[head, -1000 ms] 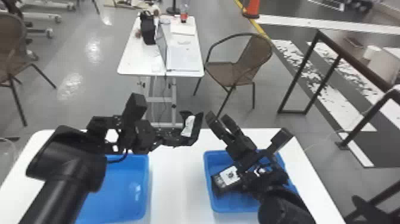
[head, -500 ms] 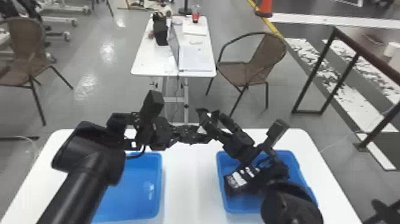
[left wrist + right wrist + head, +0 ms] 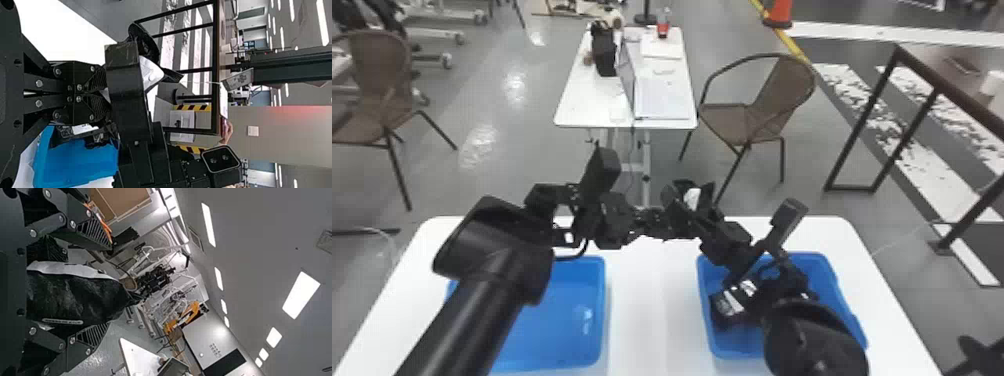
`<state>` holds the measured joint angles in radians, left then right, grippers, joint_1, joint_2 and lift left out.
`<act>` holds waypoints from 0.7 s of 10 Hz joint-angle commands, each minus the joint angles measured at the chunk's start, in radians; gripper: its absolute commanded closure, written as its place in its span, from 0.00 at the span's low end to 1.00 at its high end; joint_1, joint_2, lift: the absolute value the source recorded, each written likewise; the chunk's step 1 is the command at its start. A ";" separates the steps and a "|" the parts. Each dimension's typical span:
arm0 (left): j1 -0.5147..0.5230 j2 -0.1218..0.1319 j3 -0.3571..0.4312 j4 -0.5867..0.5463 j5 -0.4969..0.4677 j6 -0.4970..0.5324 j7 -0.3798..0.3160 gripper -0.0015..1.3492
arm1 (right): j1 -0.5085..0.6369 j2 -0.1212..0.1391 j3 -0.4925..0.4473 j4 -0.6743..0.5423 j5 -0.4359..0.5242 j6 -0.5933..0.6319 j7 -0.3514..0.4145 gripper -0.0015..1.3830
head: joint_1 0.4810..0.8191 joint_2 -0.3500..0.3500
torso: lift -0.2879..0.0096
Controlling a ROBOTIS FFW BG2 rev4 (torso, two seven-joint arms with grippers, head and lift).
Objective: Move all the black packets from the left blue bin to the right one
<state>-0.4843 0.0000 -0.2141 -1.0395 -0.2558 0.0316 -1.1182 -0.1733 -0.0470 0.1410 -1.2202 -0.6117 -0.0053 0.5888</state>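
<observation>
Near the right blue bin (image 3: 832, 280), the left gripper (image 3: 104, 95), jaws clamped on a black packet (image 3: 74, 297), should hold until the right gripper (image 3: 110, 285), jaws apart, closes squarely.

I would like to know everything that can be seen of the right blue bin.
The right blue bin is open-topped, plastic-looking, with rounded corners. It stands upright on the white table. Inside, toward its left side, lies at least one black packet with white markings. The right arm hides part of the bin.
</observation>
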 commanded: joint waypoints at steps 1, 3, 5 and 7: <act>0.003 -0.003 -0.004 0.001 0.004 0.001 0.000 0.90 | -0.002 0.001 -0.001 0.002 0.004 -0.015 -0.003 0.70 | 0.63 0.35 | 0.97; 0.006 -0.003 0.001 0.001 0.010 0.001 0.000 0.90 | -0.002 0.003 -0.001 0.016 -0.013 -0.032 -0.003 0.91 | 0.63 0.35 | 0.97; 0.020 -0.003 0.019 0.001 0.026 -0.010 0.012 0.79 | -0.002 0.004 -0.011 0.022 -0.020 -0.044 -0.006 0.91 | 0.63 0.34 | 0.97; 0.070 -0.003 0.088 -0.010 0.075 0.024 0.032 0.31 | 0.014 0.004 -0.067 0.019 -0.022 -0.048 -0.009 0.91 | 0.63 0.34 | 0.97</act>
<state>-0.4273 0.0001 -0.1461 -1.0459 -0.1913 0.0454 -1.0854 -0.1656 -0.0430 0.0900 -1.1984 -0.6322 -0.0531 0.5803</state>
